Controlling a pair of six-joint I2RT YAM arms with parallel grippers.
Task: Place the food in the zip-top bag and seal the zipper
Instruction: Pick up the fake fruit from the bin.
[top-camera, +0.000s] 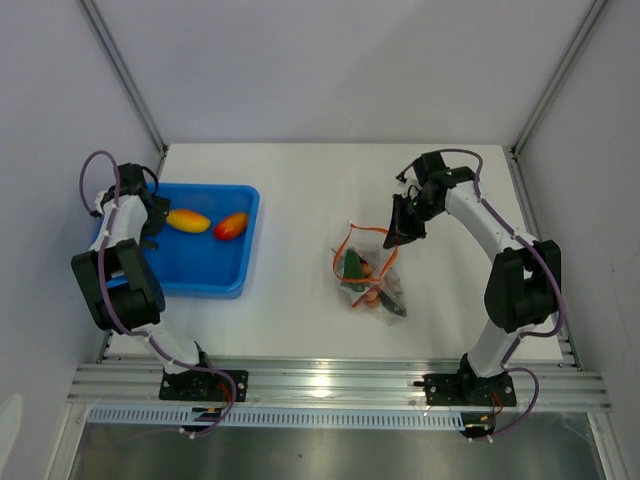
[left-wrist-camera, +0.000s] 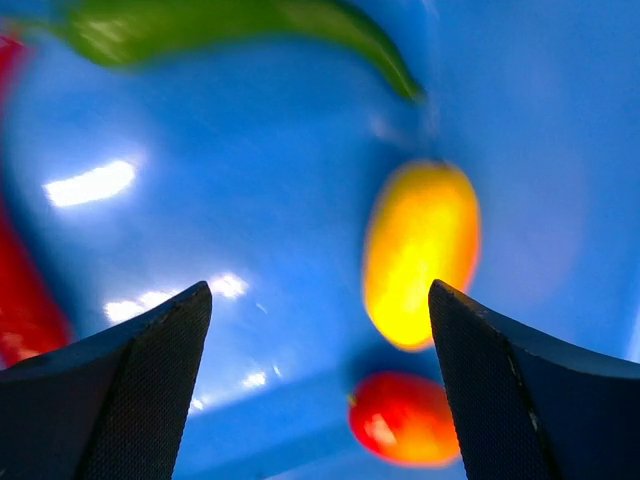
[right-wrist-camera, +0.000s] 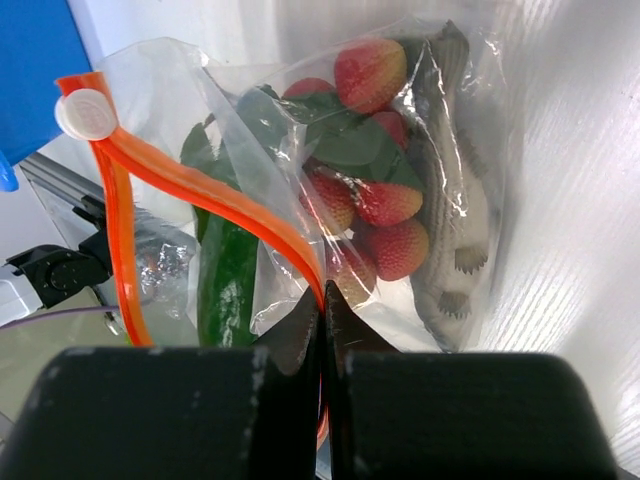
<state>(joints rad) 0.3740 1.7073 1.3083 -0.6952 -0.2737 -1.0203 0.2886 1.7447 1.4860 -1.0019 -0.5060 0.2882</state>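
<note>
Aim matters now: the left claw should centre over the yellow mango in the tray, straddle its narrow width, then descend before closing. That claw gapes wide above the tray floor, holding nothing. Right of the tray, the bag lies on the desk, its zipper pinched in the tightly clamped right claw, mouth held up.

White bench carries 2 things. A blue tray sits flat on it, directly under L fingers. The clear zip-top bag slumps on it below R fingers, mouth edge up betw. them. Tray & bag well apart.
</note>
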